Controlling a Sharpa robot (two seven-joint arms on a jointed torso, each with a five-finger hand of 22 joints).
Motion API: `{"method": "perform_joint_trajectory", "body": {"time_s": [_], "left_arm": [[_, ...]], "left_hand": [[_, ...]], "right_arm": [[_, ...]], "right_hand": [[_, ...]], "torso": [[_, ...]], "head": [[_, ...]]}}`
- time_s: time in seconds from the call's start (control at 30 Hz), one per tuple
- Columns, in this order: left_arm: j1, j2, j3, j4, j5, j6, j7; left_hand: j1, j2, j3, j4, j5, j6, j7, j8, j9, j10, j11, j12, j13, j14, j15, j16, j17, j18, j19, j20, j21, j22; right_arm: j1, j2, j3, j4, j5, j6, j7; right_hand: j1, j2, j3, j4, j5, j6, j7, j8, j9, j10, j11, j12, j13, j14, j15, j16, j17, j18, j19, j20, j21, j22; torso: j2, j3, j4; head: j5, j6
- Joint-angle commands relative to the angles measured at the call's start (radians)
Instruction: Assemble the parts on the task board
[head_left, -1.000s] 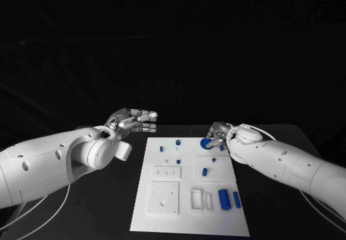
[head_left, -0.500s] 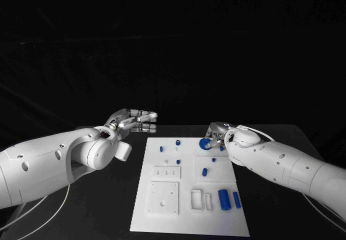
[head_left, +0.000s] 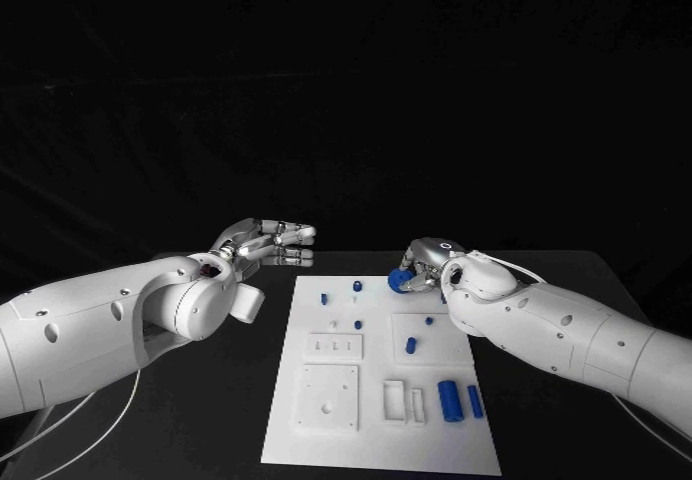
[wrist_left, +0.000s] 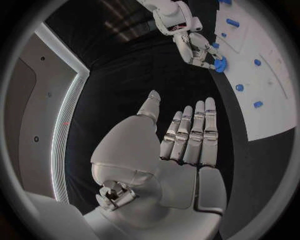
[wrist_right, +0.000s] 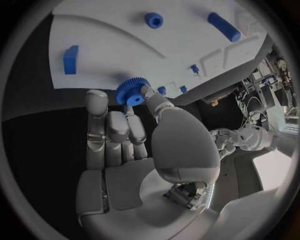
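Head view: the right hand (head_left: 415, 272) pinches a small blue toothed gear wheel (head_left: 397, 283) over the far edge of the white rectangular task board (head_left: 378, 445), which lies on the black table (head_left: 231, 420); the gear sits on the inner side of the hand, toward the board's middle, so any seat for it lies nearer this arm than the other; the left hand (head_left: 267, 243) hovers off the board's far left corner, fingers apart and empty; two blue cylindrical pegs (head_left: 459, 399) lie side by side near the board's right edge, long axes running toward the robot; whether the gear touches the board cannot be told here.

Left wrist view: the left hand (wrist_left: 181, 137) shows an open palm with straight fingers, nothing in it; the right hand (wrist_left: 199, 49) with the gear (wrist_left: 220, 64) appears beyond it at the board's (wrist_left: 265, 95) edge.

Right wrist view: the right hand (wrist_right: 128, 130) clamps the gear (wrist_right: 131, 91) between thumb and fingertips, its flat face toward the board (wrist_right: 112, 30); the far side of the gear is hidden.
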Motion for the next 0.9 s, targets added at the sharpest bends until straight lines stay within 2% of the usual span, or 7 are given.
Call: {"method": "perform_joint_trajectory", "body": {"time_s": [0.03, 0.27, 0.37, 0.57, 0.9], "left_arm": [[0.000, -0.001, 0.001, 0.005, -0.002, 0.006, 0.006], [0.000, 0.002, 0.001, 0.006, -0.002, 0.007, 0.004], [0.000, 0.004, 0.001, 0.005, -0.001, 0.008, 0.004], [0.000, 0.009, 0.001, 0.002, -0.001, 0.009, 0.003], [0.000, 0.017, 0.001, -0.002, -0.001, 0.012, 0.003]], "left_hand": [[-0.002, 0.007, -0.002, 0.007, -0.003, -0.006, -0.003, -0.004, 0.000, -0.007, -0.002, -0.001, 0.001, 0.004, 0.000, -0.001, 0.002, -0.005, 0.003, 0.001, 0.005, -0.001], [-0.002, 0.005, -0.001, 0.008, -0.003, -0.005, -0.005, -0.003, 0.000, -0.008, -0.004, -0.001, 0.002, 0.003, 0.000, -0.001, 0.002, -0.005, 0.003, 0.001, 0.005, -0.001], [-0.002, 0.005, -0.001, 0.008, -0.003, -0.007, -0.005, -0.004, 0.000, -0.008, -0.004, -0.001, 0.002, 0.003, 0.001, -0.001, 0.002, -0.005, 0.003, 0.001, 0.005, -0.001], [-0.002, 0.005, -0.001, 0.008, -0.003, -0.007, -0.005, -0.004, 0.000, -0.008, -0.004, -0.001, 0.002, 0.003, 0.001, -0.001, 0.002, -0.005, 0.003, 0.001, 0.005, -0.001], [-0.002, 0.005, -0.001, 0.008, -0.003, -0.007, -0.005, -0.004, 0.000, -0.008, -0.004, -0.001, 0.002, 0.003, 0.001, -0.001, 0.002, -0.005, 0.003, 0.001, 0.005, -0.001]], "right_arm": [[0.001, 0.011, 0.000, 0.024, -0.069, -0.055, -0.025], [0.000, 0.050, -0.012, 0.037, -0.096, -0.077, -0.036], [-0.001, 0.072, -0.023, 0.035, -0.104, -0.083, -0.042], [-0.007, 0.111, -0.038, 0.017, -0.112, -0.089, -0.048], [-0.023, 0.161, -0.046, -0.020, -0.118, -0.091, -0.051]], "right_hand": [[0.007, 0.000, 0.000, 0.004, -0.004, 0.025, -0.007, 0.003, 0.000, 0.007, 0.001, 0.006, 0.010, 0.000, 0.003, 0.004, 0.000, 0.001, 0.041, 0.000, 0.001, 0.001], [0.010, -0.003, 0.005, 0.010, -0.007, 0.024, -0.006, 0.003, 0.000, 0.007, 0.002, 0.005, 0.009, 0.000, 0.003, 0.005, 0.001, 0.000, 0.041, 0.000, -0.002, 0.002], [0.010, -0.004, 0.006, 0.011, -0.008, 0.025, -0.006, 0.003, 0.000, 0.007, 0.002, 0.005, 0.009, 0.000, 0.003, 0.004, 0.000, 0.000, 0.041, 0.000, -0.003, 0.003], [0.010, -0.005, 0.007, 0.012, -0.009, 0.024, -0.006, 0.003, 0.000, 0.006, 0.002, 0.002, 0.008, 0.000, 0.003, 0.003, -0.002, 0.001, 0.041, 0.000, -0.006, 0.002], [0.010, -0.006, 0.010, 0.014, -0.010, 0.021, -0.006, 0.003, 0.000, 0.006, 0.002, 0.001, 0.007, 0.000, 0.002, 0.001, -0.004, 0.001, 0.041, 0.000, -0.009, 0.001]], "torso": [[0.001, 0.0011, 0.0004], [0.002, 0.0009, 0.0038], [0.002, 0.0002, 0.0059], [0.002, 0.0000, 0.0052], [0.002, -0.0003, 0.0047]], "head": [[0.002, 0.001], [0.005, 0.001], [0.006, 0.001], [0.014, -0.003], [0.018, -0.004]]}}
